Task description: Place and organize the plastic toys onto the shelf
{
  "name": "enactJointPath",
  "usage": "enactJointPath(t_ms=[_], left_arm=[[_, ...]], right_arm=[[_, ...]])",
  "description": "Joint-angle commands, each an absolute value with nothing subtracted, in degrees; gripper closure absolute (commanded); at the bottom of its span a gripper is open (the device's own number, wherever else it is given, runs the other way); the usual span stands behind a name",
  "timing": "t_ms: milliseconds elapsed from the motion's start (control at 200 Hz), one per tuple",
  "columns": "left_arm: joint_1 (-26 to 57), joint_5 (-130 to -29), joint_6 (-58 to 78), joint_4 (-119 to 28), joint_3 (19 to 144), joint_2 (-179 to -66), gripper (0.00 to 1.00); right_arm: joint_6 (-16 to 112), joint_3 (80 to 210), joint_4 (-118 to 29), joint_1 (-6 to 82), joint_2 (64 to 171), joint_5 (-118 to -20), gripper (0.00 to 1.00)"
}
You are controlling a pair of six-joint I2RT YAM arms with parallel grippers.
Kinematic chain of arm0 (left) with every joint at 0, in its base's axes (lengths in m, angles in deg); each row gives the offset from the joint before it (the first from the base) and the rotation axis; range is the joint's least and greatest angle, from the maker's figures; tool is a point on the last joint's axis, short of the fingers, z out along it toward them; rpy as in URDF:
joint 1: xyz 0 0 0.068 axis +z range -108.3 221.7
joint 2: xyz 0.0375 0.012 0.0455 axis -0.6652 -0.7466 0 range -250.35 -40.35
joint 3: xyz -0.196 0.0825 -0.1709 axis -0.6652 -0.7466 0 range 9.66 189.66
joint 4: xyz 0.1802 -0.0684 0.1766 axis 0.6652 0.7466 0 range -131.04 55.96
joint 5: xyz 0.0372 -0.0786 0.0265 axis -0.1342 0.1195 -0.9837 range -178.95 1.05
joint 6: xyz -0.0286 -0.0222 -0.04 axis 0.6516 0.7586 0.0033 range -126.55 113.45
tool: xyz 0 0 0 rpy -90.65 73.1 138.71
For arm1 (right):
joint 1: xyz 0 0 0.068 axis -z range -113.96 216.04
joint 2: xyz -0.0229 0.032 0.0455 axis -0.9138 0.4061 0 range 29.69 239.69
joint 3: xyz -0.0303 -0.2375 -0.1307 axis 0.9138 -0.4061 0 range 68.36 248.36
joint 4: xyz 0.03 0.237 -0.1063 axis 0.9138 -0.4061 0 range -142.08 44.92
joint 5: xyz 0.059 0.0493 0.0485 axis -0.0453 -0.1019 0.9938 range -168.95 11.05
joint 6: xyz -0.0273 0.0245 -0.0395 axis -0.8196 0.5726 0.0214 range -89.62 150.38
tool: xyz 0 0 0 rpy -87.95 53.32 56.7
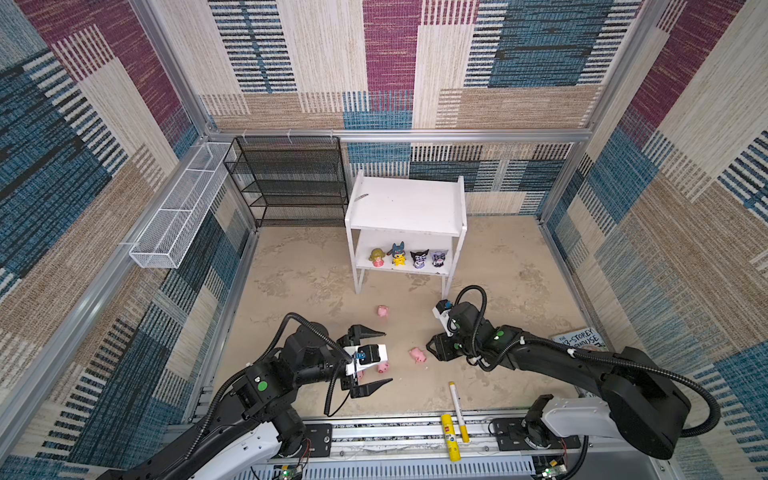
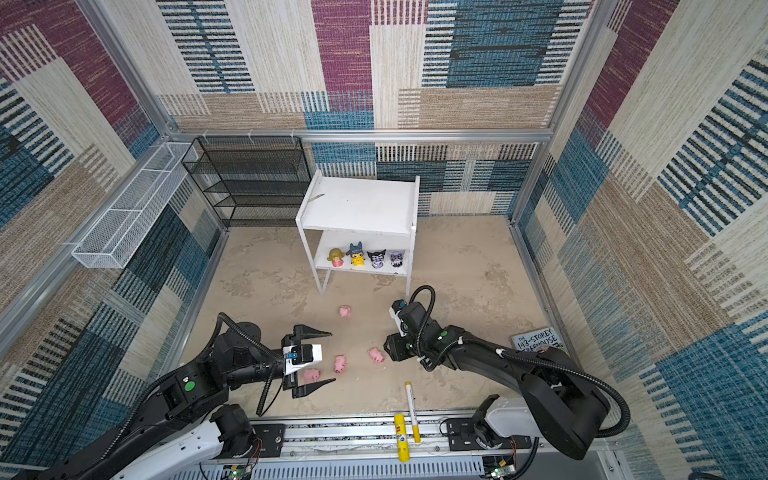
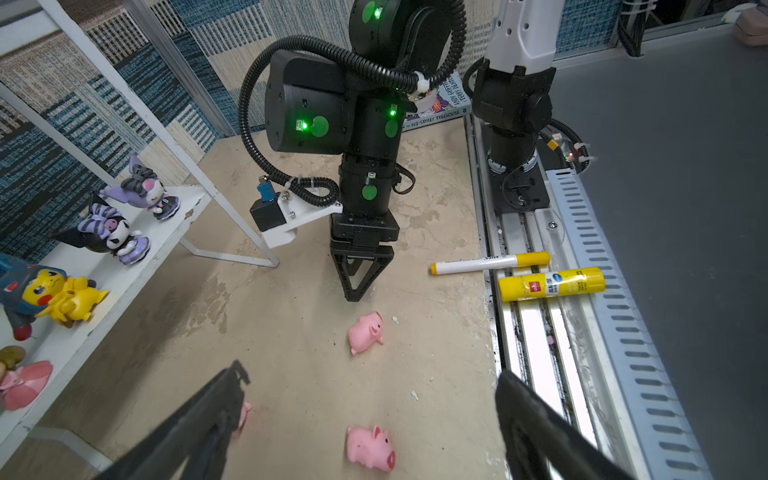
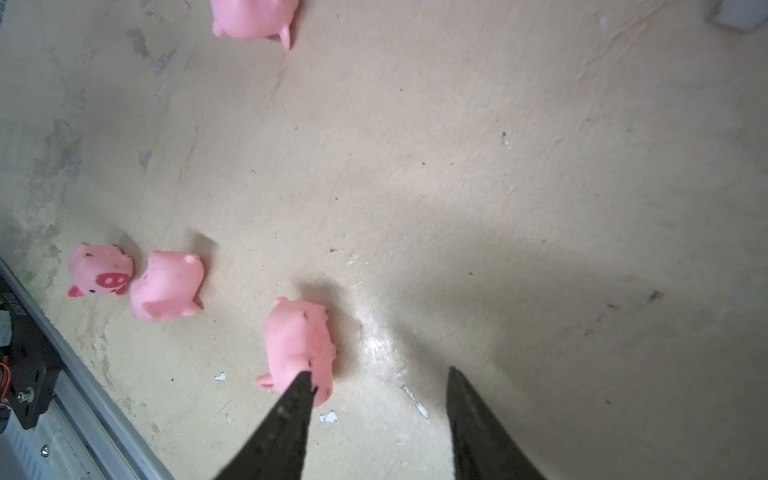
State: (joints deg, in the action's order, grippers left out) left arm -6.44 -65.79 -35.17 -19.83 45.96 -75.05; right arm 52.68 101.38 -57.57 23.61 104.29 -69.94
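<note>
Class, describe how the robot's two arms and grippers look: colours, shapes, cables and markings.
The left arm and right arm are black with white lower segments, round green stickers on the joints and looping black ribbed hoses. The left gripper and right gripper each have two black, tapering, triangular fingers. White brackets carry wrist cameras.

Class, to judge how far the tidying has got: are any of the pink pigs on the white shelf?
No: all four pink pigs lie on the table in front of the shelf.
</note>
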Motion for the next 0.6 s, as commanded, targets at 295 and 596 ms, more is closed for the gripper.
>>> enactJointPath(t_ms=[295, 596], left_arm=[[-6.4, -65.3, -35.7, -21.2, 45.9, -74.2, 0.04], [-6.4, -65.6, -35.8, -21.2, 45.8, -73.8, 0.04]], right_arm=[[52.9, 102.0, -47.7, 19.3, 106.6, -63.8, 0.78], [53.2, 100.7, -46.0, 19.1, 107.7, -61.4, 0.8]])
